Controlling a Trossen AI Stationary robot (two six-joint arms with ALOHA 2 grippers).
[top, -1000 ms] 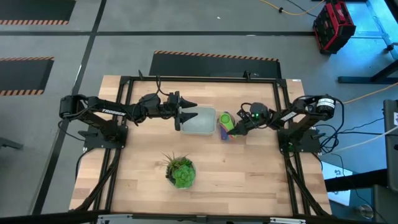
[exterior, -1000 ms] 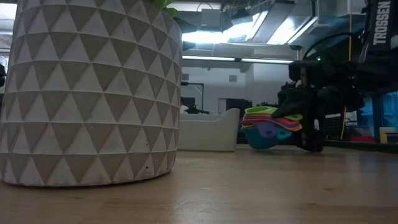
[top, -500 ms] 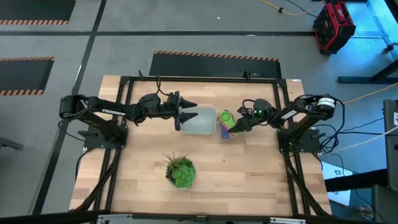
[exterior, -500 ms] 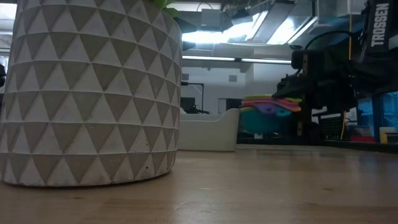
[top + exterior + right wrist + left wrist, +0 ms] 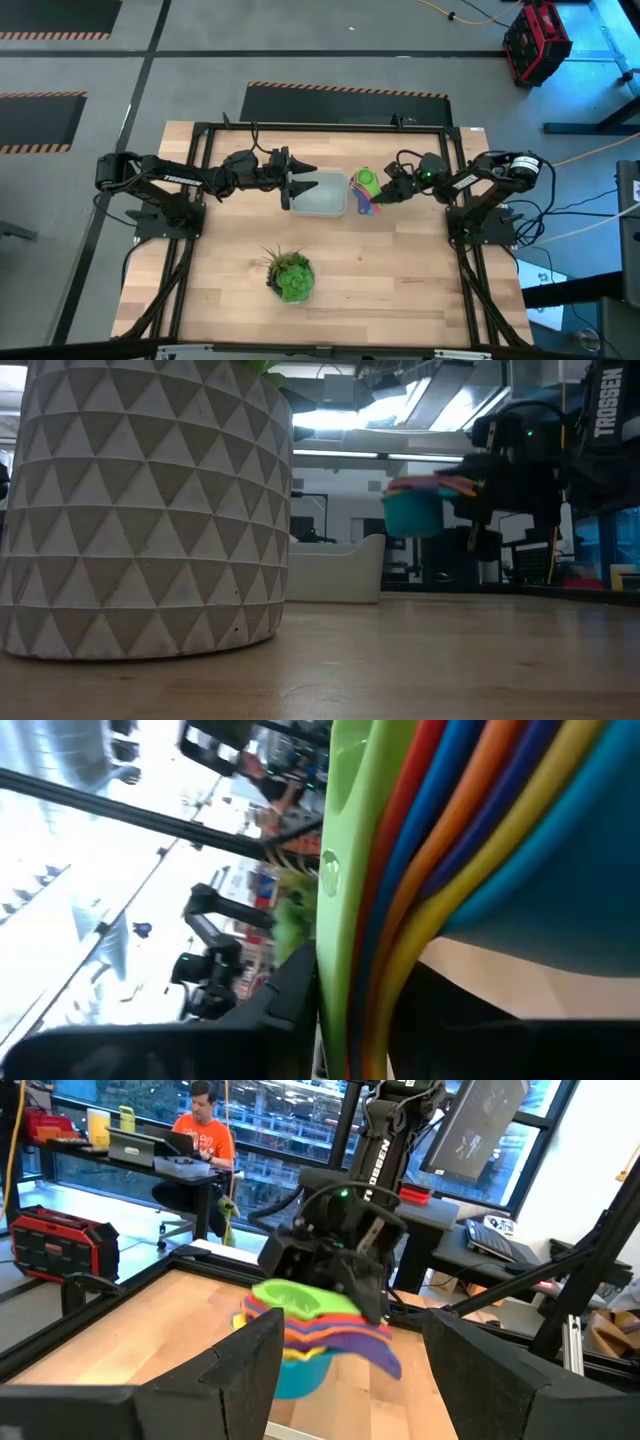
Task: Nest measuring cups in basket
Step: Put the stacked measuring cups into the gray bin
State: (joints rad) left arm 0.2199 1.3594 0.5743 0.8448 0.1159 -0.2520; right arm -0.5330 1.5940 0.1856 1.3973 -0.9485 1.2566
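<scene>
The measuring cups point(image 5: 363, 186) are nested in one stack, green on top and teal at the bottom point(image 5: 415, 510). My right gripper point(image 5: 384, 196) is shut on them just right of the basket point(image 5: 321, 195). The stack also shows in the left wrist view point(image 5: 300, 1325). The pale basket point(image 5: 335, 570) rests on its base on the table. My left gripper point(image 5: 290, 190) stands open and level at the basket's left end. My right gripper pinches the stacked handles point(image 5: 400, 870) between its two fingers, one finger on the green side and one on the teal side. It comes level from the table's right. The stack hangs upright and level, clear of the table and higher than the basket's rim. My left gripper does not touch the basket.
A leafy plant in a white patterned pot point(image 5: 290, 277) stands near the table's front middle and fills the left of the low view point(image 5: 150, 510). Black frame rails point(image 5: 200, 140) run along the table's edges. A person point(image 5: 205, 1130) sits at a desk far behind.
My right gripper has risen and swung a little toward the far edge, tipping its wrist up. The stack of cups lay tilted with its bottom on the table. It is now lifted clear and level, higher than the basket's rim.
</scene>
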